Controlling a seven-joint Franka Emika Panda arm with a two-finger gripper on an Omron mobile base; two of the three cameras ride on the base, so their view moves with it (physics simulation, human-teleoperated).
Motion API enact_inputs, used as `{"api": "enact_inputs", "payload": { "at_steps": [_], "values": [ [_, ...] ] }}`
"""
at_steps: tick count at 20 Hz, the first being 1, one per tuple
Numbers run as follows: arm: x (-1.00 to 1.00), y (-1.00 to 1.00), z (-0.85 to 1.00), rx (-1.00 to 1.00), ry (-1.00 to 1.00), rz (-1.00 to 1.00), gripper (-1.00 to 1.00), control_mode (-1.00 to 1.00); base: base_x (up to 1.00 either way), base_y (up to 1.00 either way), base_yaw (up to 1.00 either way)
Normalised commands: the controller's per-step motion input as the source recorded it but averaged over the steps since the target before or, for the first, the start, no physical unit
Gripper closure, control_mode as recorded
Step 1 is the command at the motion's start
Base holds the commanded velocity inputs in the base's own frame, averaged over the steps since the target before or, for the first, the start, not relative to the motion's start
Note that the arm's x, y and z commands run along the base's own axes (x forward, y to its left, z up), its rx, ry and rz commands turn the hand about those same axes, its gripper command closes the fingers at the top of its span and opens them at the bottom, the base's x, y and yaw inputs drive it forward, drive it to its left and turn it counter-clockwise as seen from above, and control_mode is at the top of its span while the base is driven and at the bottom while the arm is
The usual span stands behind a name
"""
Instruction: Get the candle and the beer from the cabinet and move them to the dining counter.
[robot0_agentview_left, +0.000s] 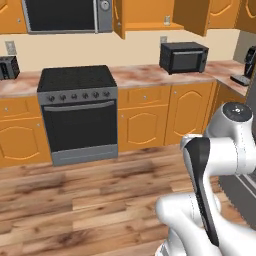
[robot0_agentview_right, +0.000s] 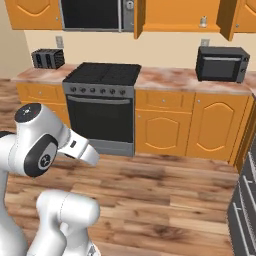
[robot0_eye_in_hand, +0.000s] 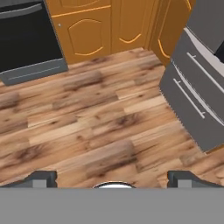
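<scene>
Fingertips (robot0_eye_in_hand: 43, 178) spread wide at bottom of hand view, nothing held, gripper (robot0_eye_in_hand: 113, 180) aimed at wood floor (robot0_eye_in_hand: 87, 122). Cabinet (robot0_agentview_left: 150, 17) seen open, top centre of left base view; small pale item, likely candle (robot0_agentview_right: 203, 21), on shelf. Beer not made out. Step judged: approach. Next: arm raised toward shelf.

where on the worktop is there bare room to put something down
Bare stretch of worktop between the stove and the black microwave. A shorter patch lies between the toaster and the stove. The right corner by the coffee maker is tighter.
</scene>
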Motion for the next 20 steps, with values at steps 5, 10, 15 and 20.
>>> {"api": "enact_inputs", "payload": {
  "at_steps": [5, 10, 15, 20],
  "values": [
    [0.00, 0.00, 0.00, 0.00, 0.00, 0.00, -1.00, 1.00, 0.61, -0.48, 0.01],
    [0.00, 0.00, 0.00, 0.00, 0.00, 0.00, -1.00, 1.00, 0.63, -0.41, 0.08],
    [0.00, 0.00, 0.00, 0.00, 0.00, 0.00, -1.00, 1.00, 0.66, -0.42, 0.06],
    [0.00, 0.00, 0.00, 0.00, 0.00, 0.00, -1.00, 1.00, 0.65, -0.43, 0.03]
  ]
}}
